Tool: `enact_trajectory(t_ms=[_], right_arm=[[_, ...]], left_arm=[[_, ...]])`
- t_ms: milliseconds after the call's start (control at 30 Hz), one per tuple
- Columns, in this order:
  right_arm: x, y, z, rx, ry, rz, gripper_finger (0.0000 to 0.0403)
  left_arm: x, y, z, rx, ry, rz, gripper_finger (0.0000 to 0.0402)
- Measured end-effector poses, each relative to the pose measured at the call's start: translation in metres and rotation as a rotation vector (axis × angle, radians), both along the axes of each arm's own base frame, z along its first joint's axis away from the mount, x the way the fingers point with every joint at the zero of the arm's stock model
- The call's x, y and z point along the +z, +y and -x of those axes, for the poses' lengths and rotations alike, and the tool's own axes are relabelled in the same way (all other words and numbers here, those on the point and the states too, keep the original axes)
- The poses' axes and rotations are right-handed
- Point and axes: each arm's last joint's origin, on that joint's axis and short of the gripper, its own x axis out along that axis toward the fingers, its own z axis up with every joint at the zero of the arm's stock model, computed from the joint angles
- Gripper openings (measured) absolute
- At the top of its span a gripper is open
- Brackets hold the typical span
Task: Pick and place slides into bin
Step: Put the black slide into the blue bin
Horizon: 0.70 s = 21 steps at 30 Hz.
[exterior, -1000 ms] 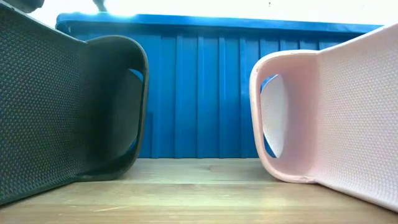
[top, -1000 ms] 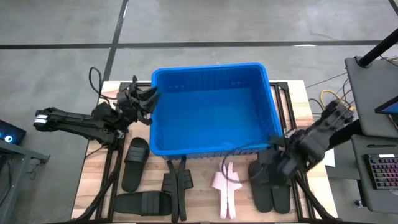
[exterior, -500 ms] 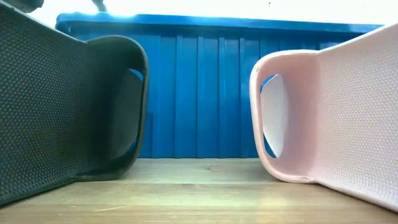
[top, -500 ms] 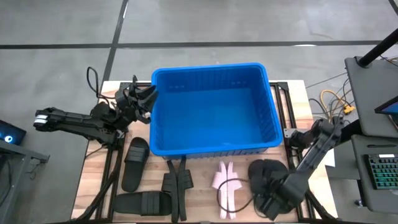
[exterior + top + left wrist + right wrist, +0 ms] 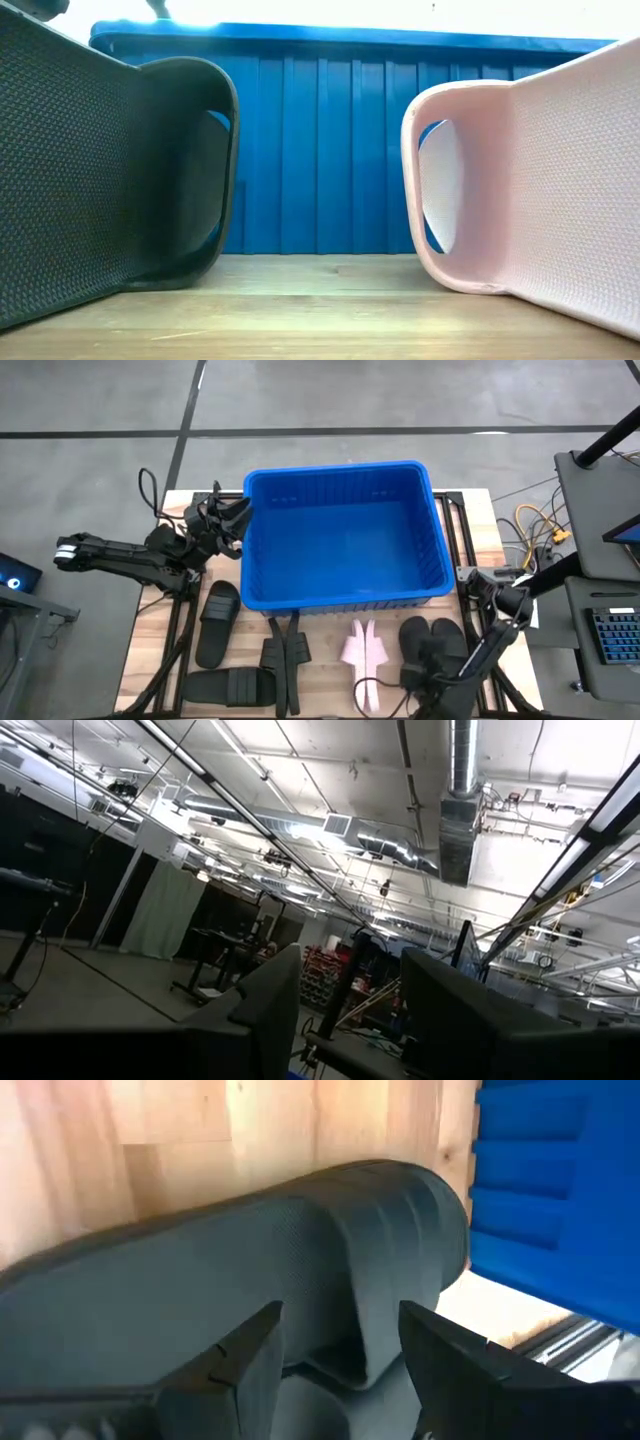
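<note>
The blue bin (image 5: 340, 535) stands at the table's far middle. Near its right front corner lie two black slides (image 5: 437, 643) side by side, soles on the wood. My right gripper (image 5: 428, 682) hangs over their near end, open; in the right wrist view its fingers (image 5: 340, 1365) straddle one black slide's strap (image 5: 370, 1250), and I cannot tell whether they touch it. Two pink slides (image 5: 362, 657) stand on edge left of them. More black slides (image 5: 218, 622) lie at the near left. My left gripper (image 5: 228, 520) waits open by the bin's left rim, pointing up.
Black slides on edge (image 5: 283, 655) stand in front of the bin, another black slide (image 5: 230, 685) lies at the near left corner. The low view shows a black slide (image 5: 120, 180) and a pink slide (image 5: 530, 200) before the bin's wall (image 5: 330, 150). Cables (image 5: 535, 525) and a keyboard (image 5: 612, 640) lie to the right.
My right gripper has swung from the bin's near right corner toward the table's near edge and down, tipping more steeply downward, and now hangs low over the two black slides. Its jaws have kept the same gap. The slides have not moved.
</note>
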Motion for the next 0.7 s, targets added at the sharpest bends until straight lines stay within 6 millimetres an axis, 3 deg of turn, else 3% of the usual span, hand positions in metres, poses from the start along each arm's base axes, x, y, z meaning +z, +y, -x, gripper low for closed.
enact_trajectory(t_ms=[233,700], right_arm=[[-0.014,-0.002,-0.002,-0.064,-0.066,0.124,0.0170],[-0.048,-0.016,0.005,-0.013,0.021,0.258,0.0153]], left_arm=[[-0.001,0.000,0.000,0.000,0.001,0.000,0.0160],[-0.005,0.000,-0.005,0.000,0.026,-0.001,0.0160]])
